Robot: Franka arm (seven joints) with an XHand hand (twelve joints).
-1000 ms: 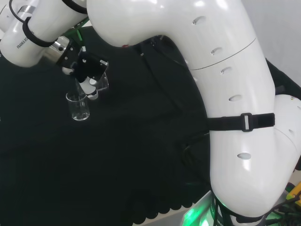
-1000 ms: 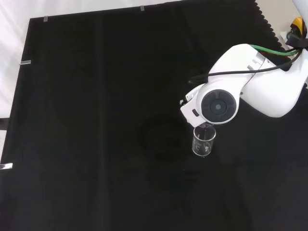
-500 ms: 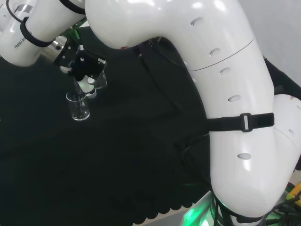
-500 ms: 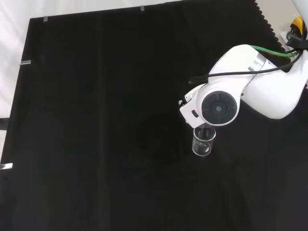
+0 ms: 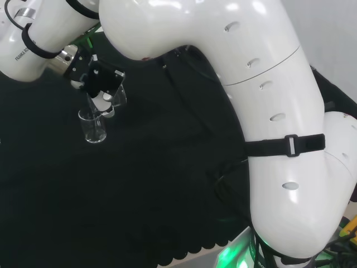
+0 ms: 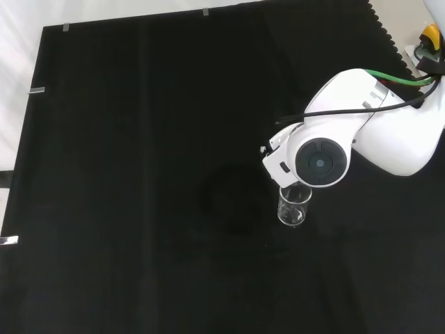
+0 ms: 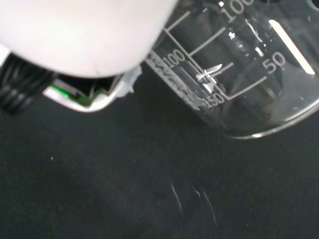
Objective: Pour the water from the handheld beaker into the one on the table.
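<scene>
Hand (image 5: 99,82), upper left of the head view, clamped on a tilted clear beaker (image 5: 118,96) just above the standing beaker (image 5: 92,126). Judgement: keep the lip over that rim, tilt slowly, avoid glass contact.

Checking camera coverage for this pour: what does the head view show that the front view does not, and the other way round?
The head view shows the hand curled round a tilted clear beaker, held just above the standing beaker. In the front view, the arm's white link with its round grey cap stands before that grasp, but the cloth's edges show. Both show the standing beaker upright on the black cloth.
</scene>
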